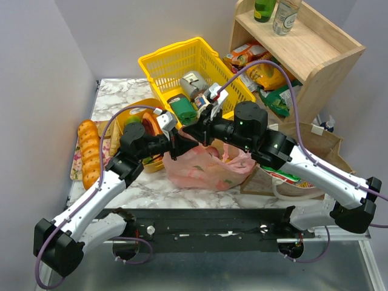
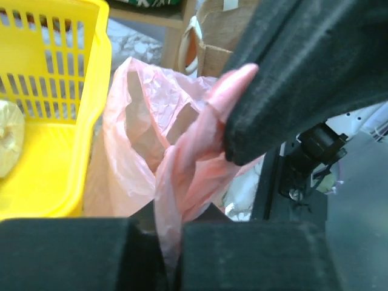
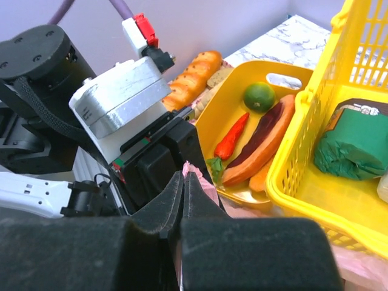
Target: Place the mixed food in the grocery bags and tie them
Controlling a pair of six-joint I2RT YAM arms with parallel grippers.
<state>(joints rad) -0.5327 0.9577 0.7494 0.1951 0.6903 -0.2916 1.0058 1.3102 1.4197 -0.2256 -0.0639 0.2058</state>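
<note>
Item: pink bag (image 1: 206, 167), handles (image 2: 200, 151) rising; left tool (image 2: 173, 251) and right tool (image 3: 183, 200) each clamped on one, tips almost touching above

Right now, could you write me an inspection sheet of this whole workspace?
Surface: marble table, crowded.
Job's things: pink bag mid-table, its top gathered upward; brown paper bag at the right; crisp packet next to it; toy chilli and lime in the yellow tub, not yet bagged.
Clutter: yellow basket holding a green packet; bread loaf at the left edge.
Grippers: left pincer and right pincer both shut on the pink bag's plastic.
Cables: purple cables arch over both arms.
Surroundings: wooden shelf with bottles; plain walls.
</note>
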